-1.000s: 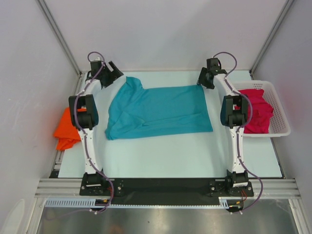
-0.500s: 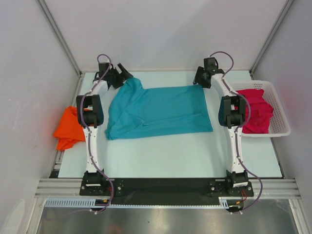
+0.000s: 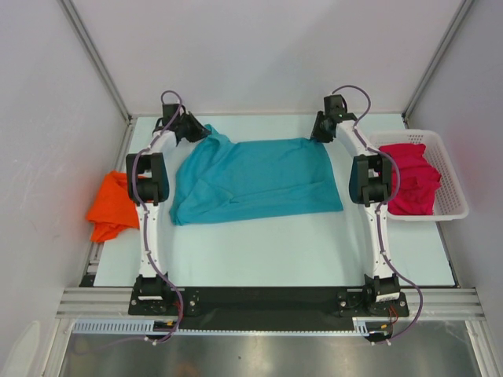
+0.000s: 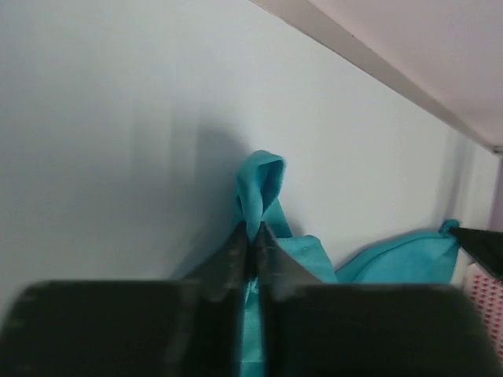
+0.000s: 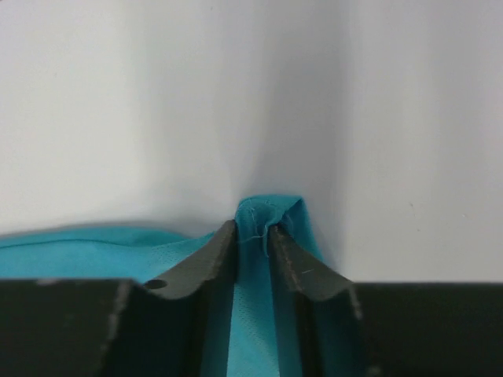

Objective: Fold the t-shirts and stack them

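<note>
A teal t-shirt (image 3: 255, 179) lies spread across the middle of the table. At its far left corner my left gripper (image 3: 200, 132) is shut on a pinch of the teal cloth (image 4: 262, 184). At the far right corner my right gripper (image 3: 318, 135) is shut on a bunched fold of the same shirt (image 5: 271, 212). An orange t-shirt (image 3: 110, 206) lies crumpled at the table's left edge. A magenta-pink t-shirt (image 3: 414, 182) sits in the white basket (image 3: 452, 188) on the right.
White enclosure walls stand close behind both grippers. The basket stands against the right arm's outer side. Bare table surface (image 3: 267, 251) stretches between the teal shirt and the arm bases.
Both grippers moved inward onto the teal shirt's far corners and closed on the cloth. The left corner has bunched up slightly.
</note>
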You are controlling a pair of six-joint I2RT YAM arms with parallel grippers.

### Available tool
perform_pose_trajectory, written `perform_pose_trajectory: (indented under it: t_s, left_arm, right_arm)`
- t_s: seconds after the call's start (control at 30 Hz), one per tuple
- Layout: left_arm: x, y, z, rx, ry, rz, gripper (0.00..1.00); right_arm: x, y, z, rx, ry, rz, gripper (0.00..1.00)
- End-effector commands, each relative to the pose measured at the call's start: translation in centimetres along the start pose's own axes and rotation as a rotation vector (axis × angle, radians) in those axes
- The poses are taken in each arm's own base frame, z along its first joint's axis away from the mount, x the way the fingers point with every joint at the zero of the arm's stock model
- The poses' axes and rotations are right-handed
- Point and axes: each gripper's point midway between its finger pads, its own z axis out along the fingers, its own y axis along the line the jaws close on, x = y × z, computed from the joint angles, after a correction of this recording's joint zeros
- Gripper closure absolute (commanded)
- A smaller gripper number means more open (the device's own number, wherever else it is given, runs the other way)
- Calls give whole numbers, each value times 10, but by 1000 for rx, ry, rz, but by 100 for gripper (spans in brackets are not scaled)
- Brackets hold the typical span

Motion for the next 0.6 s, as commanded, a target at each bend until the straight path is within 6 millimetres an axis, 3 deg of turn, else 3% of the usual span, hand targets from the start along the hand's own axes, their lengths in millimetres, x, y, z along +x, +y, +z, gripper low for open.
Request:
perform_pose_trajectory:
  t_s: [0.0, 0.17, 0.43, 0.57]
  left_arm:
    - [3, -3, 5, 18, 15, -4, 100]
    - [2, -1, 4, 7, 6, -3, 100]
    - [-12, -13, -13, -9, -34, 44, 100]
    - [-22, -25, -27, -10, -58, 72, 100]
  right_arm:
    - [19, 4, 13, -25, 53, -12, 80]
    - [14, 3, 8, -17, 44, -27, 100]
    - [-5, 0, -14, 12, 4, -59, 100]
    - [-23, 3, -36, 17, -41, -67, 100]
